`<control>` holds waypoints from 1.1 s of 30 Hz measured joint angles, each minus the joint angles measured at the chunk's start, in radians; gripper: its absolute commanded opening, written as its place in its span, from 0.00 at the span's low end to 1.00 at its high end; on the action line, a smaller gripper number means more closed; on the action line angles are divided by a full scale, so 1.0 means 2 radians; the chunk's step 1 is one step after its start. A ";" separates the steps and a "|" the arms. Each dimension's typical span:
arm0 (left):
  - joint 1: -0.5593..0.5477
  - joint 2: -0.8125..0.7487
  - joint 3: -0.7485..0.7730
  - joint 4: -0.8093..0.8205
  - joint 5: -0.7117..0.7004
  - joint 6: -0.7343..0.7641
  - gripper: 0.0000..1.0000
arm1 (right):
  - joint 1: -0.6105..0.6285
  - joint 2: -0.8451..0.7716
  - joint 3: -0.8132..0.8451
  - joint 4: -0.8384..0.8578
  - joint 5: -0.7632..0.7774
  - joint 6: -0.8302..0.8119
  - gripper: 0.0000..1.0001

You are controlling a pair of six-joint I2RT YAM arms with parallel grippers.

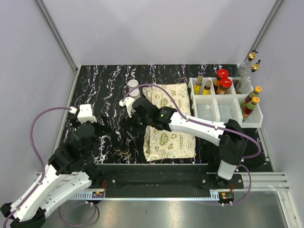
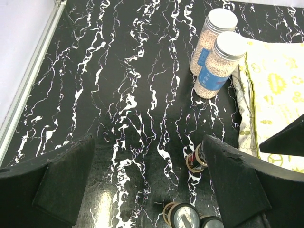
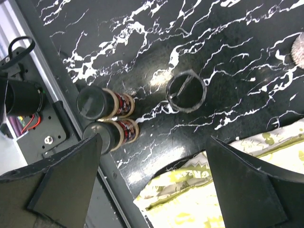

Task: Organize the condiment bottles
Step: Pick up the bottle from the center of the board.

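Two small dark condiment bottles with black caps [image 1: 121, 151] stand together near the table's front edge, shown as one jar [image 3: 92, 102] and its neighbour [image 3: 102, 135] in the right wrist view. A third black-capped jar [image 3: 186, 90] stands apart from them. Two clear jars with pale caps [image 2: 222, 45] stand at the cloth's far left corner. My left gripper [image 1: 97, 129] hangs open and empty above bare table, left of the small jars [image 2: 195, 159]. My right gripper [image 1: 129, 119] is open and empty over bare table just left of the cloth.
A cream patterned cloth [image 1: 168, 123] lies mid-table. White compartment bins [image 1: 223, 107] at the back right hold yellow-capped bottles [image 1: 203, 86], red-capped bottles [image 1: 223, 80] and orange-capped ones [image 1: 252, 97]. Two clear bottles [image 1: 251, 64] stand in the bins' back right compartment. The metal rail [image 1: 190, 180] runs along the front.
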 measured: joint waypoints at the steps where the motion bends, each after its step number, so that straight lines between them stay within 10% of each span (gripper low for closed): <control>1: 0.000 -0.002 0.000 0.000 -0.002 0.000 0.99 | 0.001 0.002 0.003 0.002 0.003 0.000 1.00; 23: 0.000 -0.011 -0.001 0.000 -0.013 0.000 0.99 | 0.013 0.072 0.047 0.003 0.068 0.007 0.93; 33: 0.000 -0.011 -0.001 0.000 -0.015 0.000 0.99 | 0.014 0.133 0.079 0.004 0.113 0.016 0.69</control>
